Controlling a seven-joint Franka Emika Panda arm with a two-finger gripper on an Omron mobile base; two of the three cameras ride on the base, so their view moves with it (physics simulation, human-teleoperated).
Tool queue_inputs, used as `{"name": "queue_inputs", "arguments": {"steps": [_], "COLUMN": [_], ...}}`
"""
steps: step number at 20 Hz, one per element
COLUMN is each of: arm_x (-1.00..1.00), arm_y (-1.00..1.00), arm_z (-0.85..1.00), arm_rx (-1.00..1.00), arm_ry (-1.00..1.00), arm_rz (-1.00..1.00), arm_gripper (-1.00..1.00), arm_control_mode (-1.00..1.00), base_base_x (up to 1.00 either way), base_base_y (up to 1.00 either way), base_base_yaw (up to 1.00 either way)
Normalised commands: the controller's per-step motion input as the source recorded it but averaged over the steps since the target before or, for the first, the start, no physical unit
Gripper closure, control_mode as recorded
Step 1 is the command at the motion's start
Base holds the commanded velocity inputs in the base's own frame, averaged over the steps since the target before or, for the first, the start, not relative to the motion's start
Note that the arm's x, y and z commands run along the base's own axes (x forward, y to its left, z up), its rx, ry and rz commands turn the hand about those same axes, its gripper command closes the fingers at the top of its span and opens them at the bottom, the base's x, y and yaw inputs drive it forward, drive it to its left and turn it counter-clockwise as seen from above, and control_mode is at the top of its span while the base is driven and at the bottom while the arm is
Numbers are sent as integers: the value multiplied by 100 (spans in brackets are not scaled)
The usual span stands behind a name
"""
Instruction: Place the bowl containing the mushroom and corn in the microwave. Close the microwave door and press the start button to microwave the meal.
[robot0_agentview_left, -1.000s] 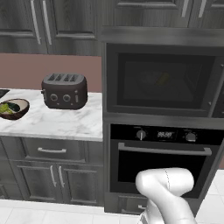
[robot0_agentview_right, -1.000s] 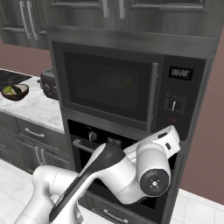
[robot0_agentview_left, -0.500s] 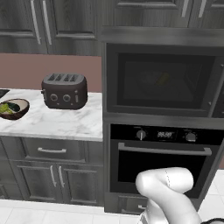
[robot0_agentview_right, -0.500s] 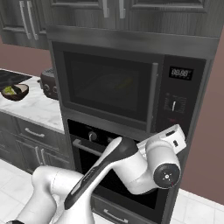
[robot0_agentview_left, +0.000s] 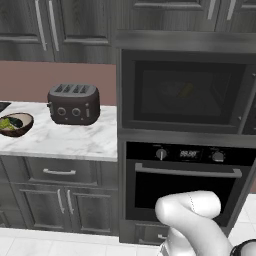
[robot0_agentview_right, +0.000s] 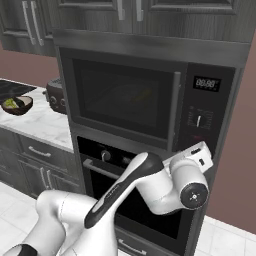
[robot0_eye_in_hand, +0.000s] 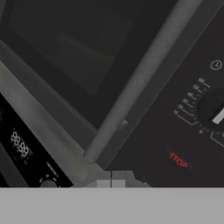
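Microwave door (robot0_agentview_right: 125, 102) shut; pincer (robot0_agentview_right: 200, 154) risen.

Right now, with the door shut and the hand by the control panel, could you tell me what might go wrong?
The closed gripper sits to the left of and below the red STOP label, so a push here might hit stop, not start. It is also close to the microwave door handle and the oven knobs, which it may bump.

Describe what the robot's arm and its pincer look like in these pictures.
The arm is glossy white, built of smooth rounded tubular segments. A black strip runs along its long link, and the fat round joint near the wrist ends in a dark grey cap with a small pale centre. The hand is a white boxy block with small dark markings. The pincer shows as two small grey finger tips.
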Motion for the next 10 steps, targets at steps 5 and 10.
{"name": "queue_inputs", "arguments": {"steps": [5,10], "arm_x": [25,25], "arm_y": [-19,-25], "arm_z": [-15,-14], "arm_rx": [1,2], "arm_ry": [0,0], "arm_rz": [1,1], "arm_gripper": [100,100], "arm_control_mode": [-100,-100], "base_base_x": [0,0], "base_base_y": [0,0], "base_base_yaw": [0,0]}}
